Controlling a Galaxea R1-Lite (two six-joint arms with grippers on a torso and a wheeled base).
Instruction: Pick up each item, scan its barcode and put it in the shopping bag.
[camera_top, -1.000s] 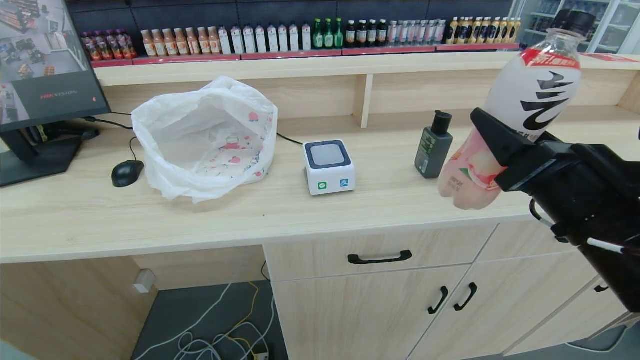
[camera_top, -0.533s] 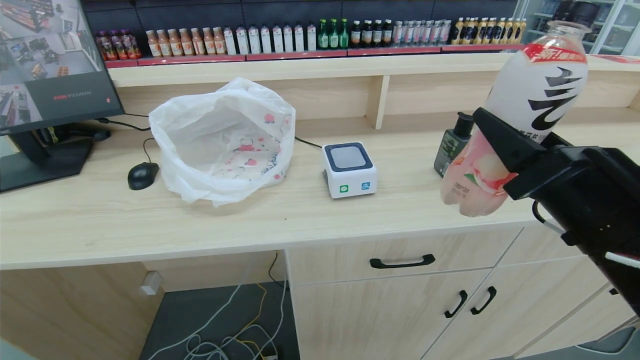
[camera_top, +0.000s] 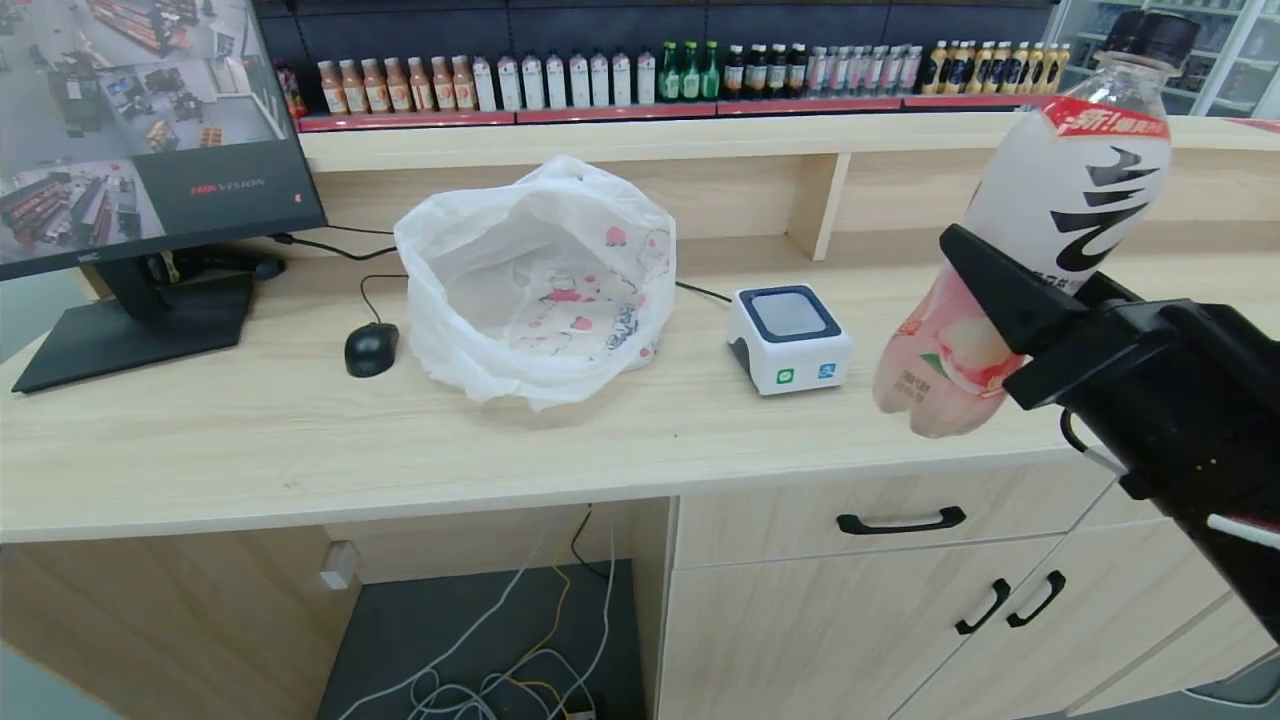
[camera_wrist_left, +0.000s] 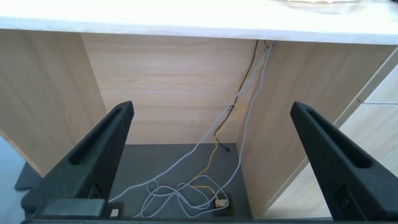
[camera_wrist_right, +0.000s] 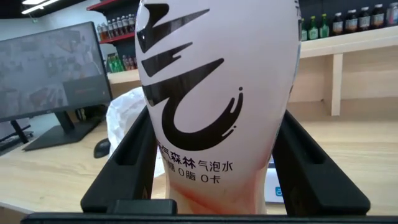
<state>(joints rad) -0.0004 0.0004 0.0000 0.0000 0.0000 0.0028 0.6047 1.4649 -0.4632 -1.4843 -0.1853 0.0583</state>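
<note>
Head view has shifted as a whole over the last second, so the camera moved and the goods did not. The counter (camera_top: 250, 440), the monitor (camera_top: 130, 130), the shopping bag (camera_top: 530, 290), the scanner (camera_top: 790, 340) and the mouse (camera_top: 371, 349) have all slid toward 3 o'clock in the picture, keeping their places relative to one another. The bottle (camera_top: 1040, 250) holds the same spot at the frame's 3 o'clock, its cap leaning toward 1 o'clock. The right gripper (camera_top: 1000, 290) is clamped on its lower body, one finger on each side, and it hangs clear above the counter's front edge. The scanner now lies near the bottle at its 9 o'clock, closer than before, with the bag farther off at 10 o'clock. My reading is that the robot is bringing the bottle to the scanner. The barcode step looks not yet done, and the bag looks empty. The left gripper (camera_wrist_left: 211, 162) hangs low with its jaws spread wide around nothing, facing the cables (camera_wrist_left: 205, 180) under the counter.
</note>
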